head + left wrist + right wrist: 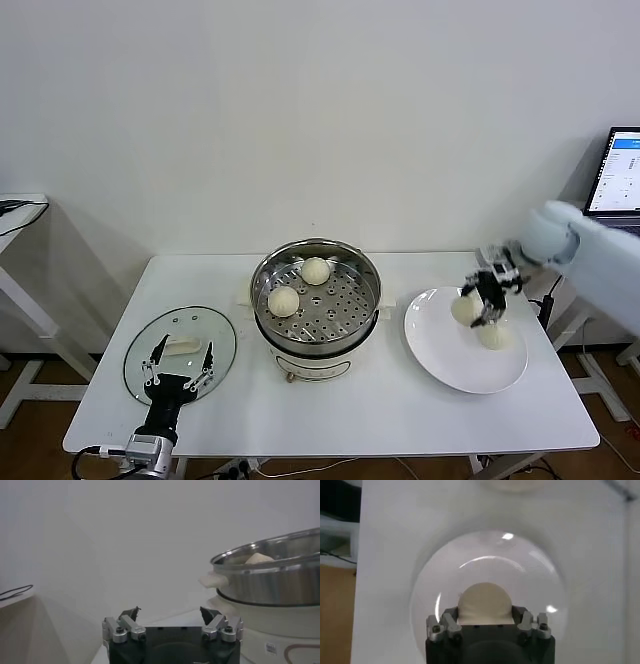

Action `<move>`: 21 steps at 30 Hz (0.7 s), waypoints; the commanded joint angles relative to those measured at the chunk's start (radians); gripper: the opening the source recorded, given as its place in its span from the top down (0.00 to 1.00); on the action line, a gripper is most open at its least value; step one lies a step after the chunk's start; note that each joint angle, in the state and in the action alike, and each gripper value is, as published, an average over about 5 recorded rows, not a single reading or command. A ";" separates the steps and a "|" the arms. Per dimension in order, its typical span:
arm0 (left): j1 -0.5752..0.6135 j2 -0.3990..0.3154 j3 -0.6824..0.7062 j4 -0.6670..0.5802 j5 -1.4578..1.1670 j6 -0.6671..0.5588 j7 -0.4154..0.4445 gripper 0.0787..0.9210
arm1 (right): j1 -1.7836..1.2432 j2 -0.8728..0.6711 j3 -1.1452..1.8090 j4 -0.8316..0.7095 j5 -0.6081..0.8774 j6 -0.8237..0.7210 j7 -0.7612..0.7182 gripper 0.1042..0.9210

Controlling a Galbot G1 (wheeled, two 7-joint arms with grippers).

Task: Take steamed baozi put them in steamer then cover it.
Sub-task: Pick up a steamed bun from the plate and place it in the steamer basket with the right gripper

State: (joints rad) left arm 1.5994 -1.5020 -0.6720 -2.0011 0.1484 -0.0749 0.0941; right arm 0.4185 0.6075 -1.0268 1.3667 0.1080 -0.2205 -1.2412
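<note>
My left pincer (180, 365) sits at the near left edge of the white rectangular table (380, 410), fingers spread wide, holding nothing, poised over the round clear glass cover with metal rim and white rectangular handle (185, 346), which lies flat by the table's left edge. Mid-table stands the round shiny stainless-steel steamer with perforated tray on a white electric base (316, 310); two small round cream-white pleated baozi are inside, one at the tray's left side (284, 301), one toward its far side (316, 270). In the left wrist view the steamer's rim (270, 555) shows with one bun top (258, 558) peeking over it. Toward the right edge lies the flat round white plate (450, 350). My right pincer (487, 298) is over the plate, fingers closed around a third cream-white baozi (465, 309); the right wrist view shows that bun (484, 602) clamped between both fingers above the plate (530, 580). A fourth baozi (494, 335) rests on the plate just beside the gripped one. A laptop screen (620, 170) stands beyond the table's far right corner.
</note>
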 commanded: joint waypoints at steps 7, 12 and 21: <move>-0.009 0.012 -0.019 0.014 -0.015 0.002 0.011 0.12 | 0.422 0.290 -0.275 0.029 0.135 0.081 0.012 0.26; -0.009 0.017 -0.034 0.016 -0.027 0.002 0.015 0.12 | 0.404 0.421 -0.282 -0.013 0.054 0.295 0.028 0.26; -0.018 0.018 -0.037 0.022 -0.035 0.005 0.017 0.12 | 0.370 0.552 -0.332 0.026 -0.178 0.624 0.106 0.26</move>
State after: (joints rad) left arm 1.5843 -1.4847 -0.7045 -1.9819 0.1183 -0.0718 0.1099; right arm 0.7504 0.9816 -1.2942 1.3817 0.0938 0.0972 -1.1935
